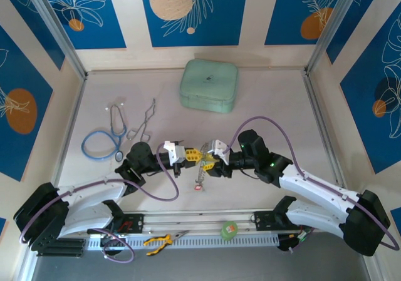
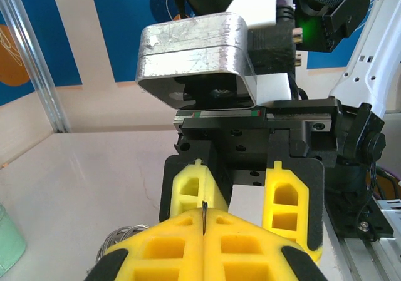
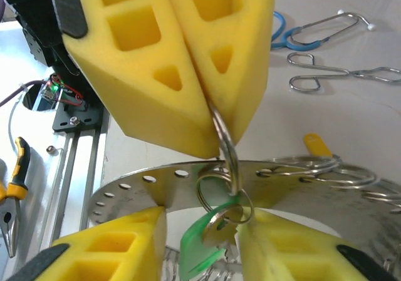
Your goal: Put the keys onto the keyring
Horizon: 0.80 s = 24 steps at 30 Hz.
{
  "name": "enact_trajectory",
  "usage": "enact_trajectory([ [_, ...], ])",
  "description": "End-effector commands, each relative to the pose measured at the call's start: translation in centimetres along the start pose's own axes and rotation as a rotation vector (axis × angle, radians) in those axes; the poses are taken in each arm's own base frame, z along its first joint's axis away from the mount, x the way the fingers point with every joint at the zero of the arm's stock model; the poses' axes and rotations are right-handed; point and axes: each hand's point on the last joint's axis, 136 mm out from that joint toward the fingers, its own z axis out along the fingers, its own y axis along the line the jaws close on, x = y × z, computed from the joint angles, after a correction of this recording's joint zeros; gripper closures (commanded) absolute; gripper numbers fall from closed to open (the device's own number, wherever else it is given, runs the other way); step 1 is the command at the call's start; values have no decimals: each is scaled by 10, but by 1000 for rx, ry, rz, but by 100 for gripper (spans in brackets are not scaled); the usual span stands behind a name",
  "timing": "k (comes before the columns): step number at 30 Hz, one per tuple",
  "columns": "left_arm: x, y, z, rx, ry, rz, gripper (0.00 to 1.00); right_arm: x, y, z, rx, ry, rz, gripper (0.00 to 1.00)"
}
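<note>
From the top camera I see the two arms meeting nose to nose over the near middle of the bench (image 1: 282, 106). The left gripper (image 1: 192, 156) and the right gripper (image 1: 210, 160) are just beside each other, and the keyring (image 1: 202, 166) hangs between them. A small part dangles below it, too small for me to say what it is.

In the left wrist camera the jaws of the left gripper are pressed fully together, with a thin wire loop pinched in the seam between them. The right wrist camera shows the same loop coming out below those closed jaws. It belongs to the keyring, which here looks like a flat silvery band with a row of small holes and several wire loops on its right side. A smaller ring hangs on the pinched loop and carries the green key (image 3: 202, 246). A yellow key (image 3: 318, 144) rests on the loops further right.

The jaws of the right gripper stand apart, one on each side of the green key. I cannot tell if they touch it.

Well apart on the bench lie a blue stethoscope (image 1: 101, 142) and metal tongs (image 1: 143, 124) on the left, and a pale green case (image 1: 208, 85) at the back. Yellow-handled pliers (image 1: 158, 240) and a green tape roll (image 1: 230, 229) sit on the rail by the arm bases.
</note>
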Motion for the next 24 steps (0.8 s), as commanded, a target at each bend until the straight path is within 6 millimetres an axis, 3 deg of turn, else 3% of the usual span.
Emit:
enact_trajectory([
  [1,-13,1,0,-5,-44,30,100,-2,-4,2,30,1,-24,74],
  [4,-11,3,0,-17,-30,39,100,-2,-10,4,78,46,-34,86],
  [8,-7,6,-2,-40,-1,65,100,-4,-15,1,115,118,-56,95],
  [19,6,3,-6,-34,97,88,100,-29,-20,-19,190,149,-151,100],
  [24,15,6,-8,-47,151,95,100,-25,-22,-28,224,197,-190,100],
])
